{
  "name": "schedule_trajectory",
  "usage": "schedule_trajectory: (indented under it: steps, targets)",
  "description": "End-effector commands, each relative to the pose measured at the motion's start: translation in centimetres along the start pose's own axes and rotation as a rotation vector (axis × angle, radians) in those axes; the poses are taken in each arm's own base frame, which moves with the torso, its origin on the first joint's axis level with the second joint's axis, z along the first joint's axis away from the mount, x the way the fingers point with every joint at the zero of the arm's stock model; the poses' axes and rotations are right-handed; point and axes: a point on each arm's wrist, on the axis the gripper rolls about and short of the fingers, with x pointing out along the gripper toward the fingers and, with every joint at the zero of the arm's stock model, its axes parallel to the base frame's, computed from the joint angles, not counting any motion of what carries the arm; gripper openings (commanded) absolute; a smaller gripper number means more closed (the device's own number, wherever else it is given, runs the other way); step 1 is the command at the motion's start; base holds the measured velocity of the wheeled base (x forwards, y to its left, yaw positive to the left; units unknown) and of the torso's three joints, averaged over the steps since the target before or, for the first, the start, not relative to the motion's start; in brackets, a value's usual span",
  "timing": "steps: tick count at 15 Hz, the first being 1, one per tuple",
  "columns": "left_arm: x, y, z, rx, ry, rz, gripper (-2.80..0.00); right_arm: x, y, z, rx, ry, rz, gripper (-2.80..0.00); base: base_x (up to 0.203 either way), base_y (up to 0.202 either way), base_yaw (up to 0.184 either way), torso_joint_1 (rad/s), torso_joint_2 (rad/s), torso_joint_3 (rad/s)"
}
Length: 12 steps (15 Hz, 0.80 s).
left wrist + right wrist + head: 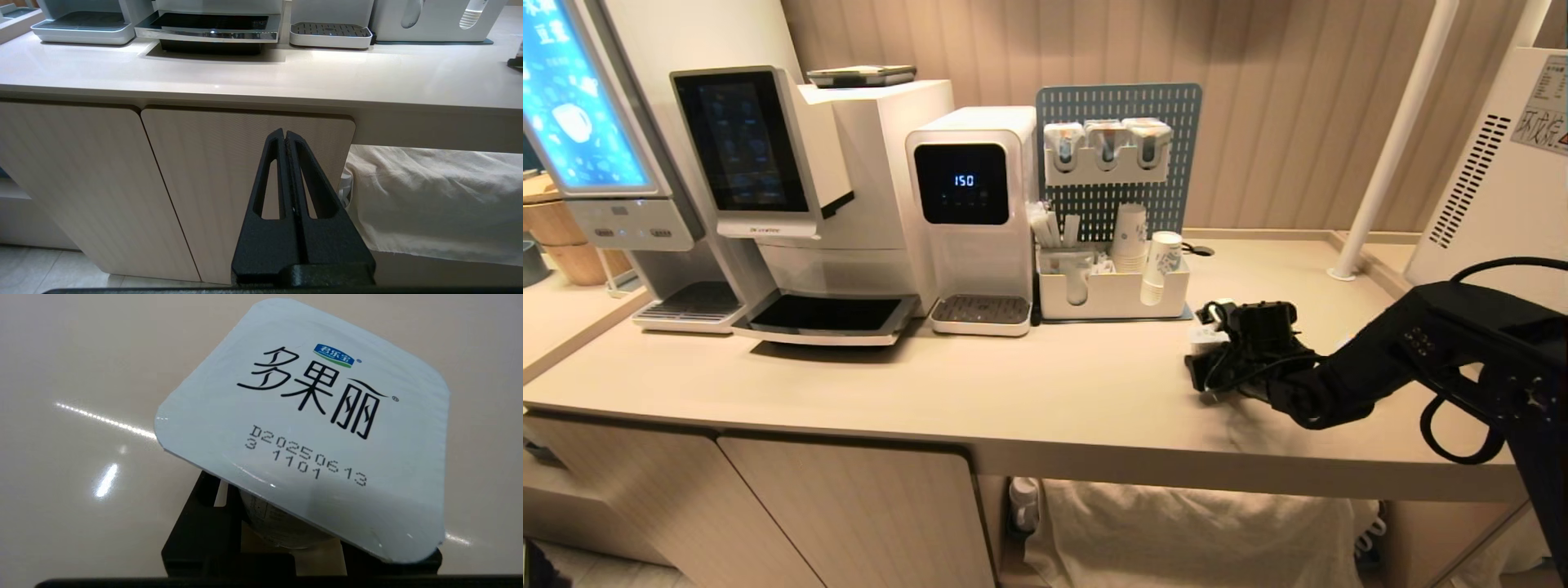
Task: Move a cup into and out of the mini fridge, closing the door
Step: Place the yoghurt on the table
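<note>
Pale-blue foil lid tops one small sealed plastic cup, clamped at its body between the half-spread fingers of the black right gripper, over the beige laminate counter, in front of the white caddy. Cup body mostly hidden by lid. Black left gripper: fingers pressed together, empty, below the counter edge facing two cabinet doors. Left of the caddy, three machines. Far right of it, one white vented mini fridge, cut off by the frame; its door unseen.

Bare countertop all around the right pincer; white caddy just behind.
</note>
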Motion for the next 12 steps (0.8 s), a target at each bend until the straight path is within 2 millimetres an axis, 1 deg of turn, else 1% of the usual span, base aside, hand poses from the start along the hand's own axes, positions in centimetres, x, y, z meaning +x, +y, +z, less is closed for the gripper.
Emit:
schedule_trajectory:
  steps: [1, 3, 5, 6, 7, 8, 9, 12]
  targets:
    - [0.0, 0.0, 0.0, -0.001, -0.001, 0.000, -2.80, 1.3, -0.1, -0.2, -0.001, 0.033, -0.006, -2.80, 0.000, 0.000, 0.000, 0.000, 0.00, 0.000]
    - [0.0, 0.0, 0.0, -0.001, -0.001, 0.000, -2.80, 1.8, 0.0, -0.9, -0.004, 0.049, -0.005, -2.80, 0.000, 0.000, 0.000, 0.000, 0.00, 0.000]
    - [0.0, 0.0, 0.0, -0.001, -0.001, 0.000, -2.80, 2.5, 0.0, -1.1, -0.008, 0.051, -0.032, -2.80, 0.000, 0.000, 0.000, 0.000, 0.00, 0.000]
    - [0.0, 0.0, 0.0, -0.001, -0.001, 0.000, -2.80, 2.5, -0.1, -1.3, -0.015, 0.057, -0.055, -2.80, 0.000, 0.000, 0.000, 0.000, 0.00, 0.000]
    - [0.0, 0.0, 0.0, -0.001, -0.001, 0.000, -2.80, 1.8, -0.2, -1.8, -0.026, 0.078, -0.057, -2.80, 0.000, 0.000, 0.000, 0.000, 0.00, 0.000]
    - [0.0, 0.0, 0.0, -0.001, -0.001, 0.000, -2.80, 1.0, -0.4, -1.8, -0.035, 0.081, -0.057, -2.80, 0.000, 0.000, 0.000, 0.000, 0.00, 0.000]
    - [0.0, 0.0, 0.0, -0.001, -0.001, 0.000, -2.80, 0.6, -0.5, -2.2, -0.045, 0.083, -0.057, -2.80, 0.000, 0.000, 0.000, 0.000, 0.00, 0.000]
    - [0.0, 0.0, 0.0, -0.001, -0.001, 0.000, -2.80, 0.0, -0.5, -4.2, -0.118, 0.143, -0.049, -2.80, 0.000, 0.000, 0.000, 0.000, 0.00, 0.000]
